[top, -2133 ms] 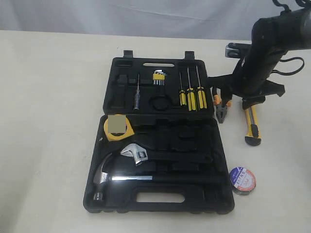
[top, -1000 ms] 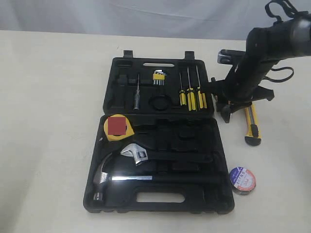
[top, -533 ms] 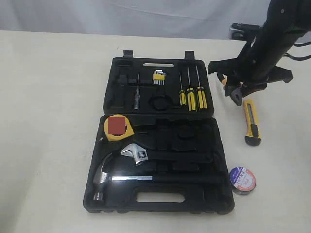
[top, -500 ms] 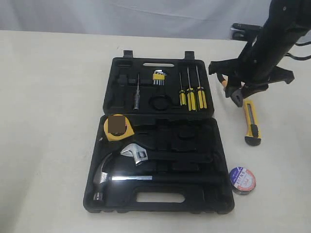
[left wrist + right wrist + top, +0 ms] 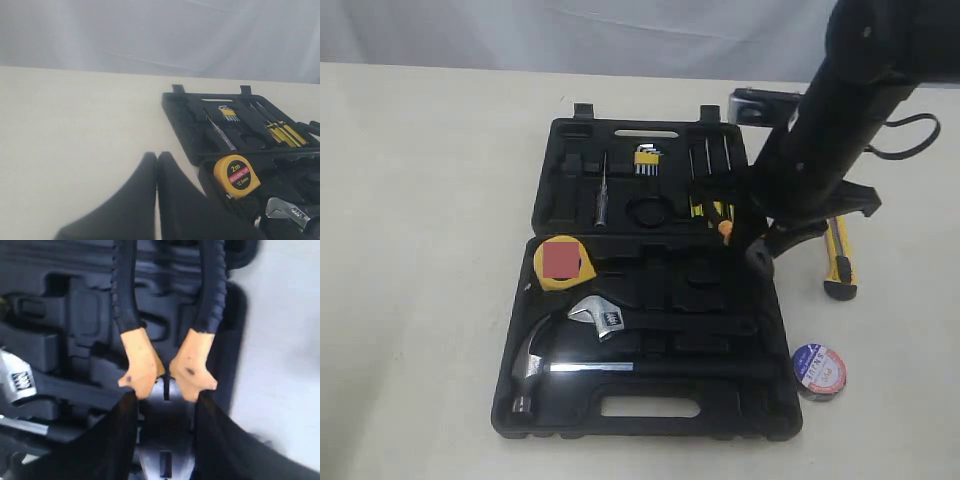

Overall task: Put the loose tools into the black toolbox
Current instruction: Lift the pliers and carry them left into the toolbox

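Pliers [image 5: 142,365]: pinched in my right jaws, handles pointing away from them
Toolbox [image 5: 65,310]: open, below right jaws
Left jaws: pressed together, tape measure [image 5: 237,175] ahead

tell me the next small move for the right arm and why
Probably lower the right gripper a little toward the black toolbox. Its fingers are clamped on the pliers, which hang over the moulded recesses beside the wrench and are not yet seated in one.

The toolbox [image 5: 650,408] is black, the tape measure [image 5: 236,176] yellow, the pliers [image 5: 140,362] orange-and-black.
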